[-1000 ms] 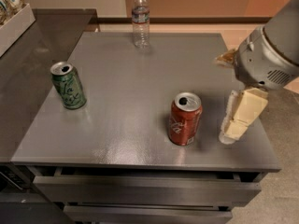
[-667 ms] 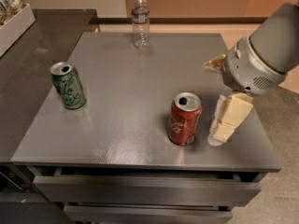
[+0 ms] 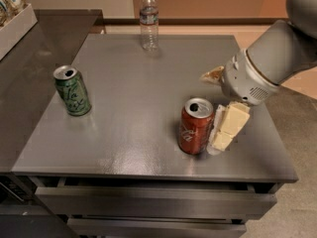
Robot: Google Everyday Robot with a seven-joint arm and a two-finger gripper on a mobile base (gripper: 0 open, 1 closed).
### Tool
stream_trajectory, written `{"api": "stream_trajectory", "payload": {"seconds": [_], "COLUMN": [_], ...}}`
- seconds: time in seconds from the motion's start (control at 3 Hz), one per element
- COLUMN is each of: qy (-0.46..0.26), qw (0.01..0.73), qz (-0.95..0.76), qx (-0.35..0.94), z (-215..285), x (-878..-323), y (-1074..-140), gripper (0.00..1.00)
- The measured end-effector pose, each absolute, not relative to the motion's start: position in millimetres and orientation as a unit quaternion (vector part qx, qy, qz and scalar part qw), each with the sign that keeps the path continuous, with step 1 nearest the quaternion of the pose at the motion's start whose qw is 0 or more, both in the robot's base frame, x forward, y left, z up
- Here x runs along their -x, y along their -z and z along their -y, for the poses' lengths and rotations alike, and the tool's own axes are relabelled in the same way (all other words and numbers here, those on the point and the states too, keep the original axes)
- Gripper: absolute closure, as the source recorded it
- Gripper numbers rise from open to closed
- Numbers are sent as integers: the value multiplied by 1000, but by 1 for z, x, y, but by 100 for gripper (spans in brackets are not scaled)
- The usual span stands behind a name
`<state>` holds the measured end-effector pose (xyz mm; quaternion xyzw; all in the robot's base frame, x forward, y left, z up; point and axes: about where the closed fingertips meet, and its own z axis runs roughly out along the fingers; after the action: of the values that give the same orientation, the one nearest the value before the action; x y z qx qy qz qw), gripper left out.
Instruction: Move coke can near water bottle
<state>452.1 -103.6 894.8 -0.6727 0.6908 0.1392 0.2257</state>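
Camera view gives us the coke can standing upright near the front right of the grey desk. The end effector hangs just to the can's right, low over the desk. Its cream-coloured part is close against the can's side, and we cannot tell whether the two touch. The end effector is fully open, and it has hold of nothing. The grey arm reaches in from the upper right.

We see the can as red with white script lettering and a silver top that has a dark opening. The water bottle, clear with a white cap and a pale label band, stands at the desk's far edge, well apart from the coke can. A green can stands on the left side.
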Motion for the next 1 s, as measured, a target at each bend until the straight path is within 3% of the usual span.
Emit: {"api": "stream_trajectory", "payload": {"seconds": [0.33,1.0], "qy": [-158,-190], "qw": [226,229], "qz": [-681,-655], "qx": [678,695], "z": [93,79], "x": [-450,-439], "y": [-891,-895], "gripper": [0,41]}}
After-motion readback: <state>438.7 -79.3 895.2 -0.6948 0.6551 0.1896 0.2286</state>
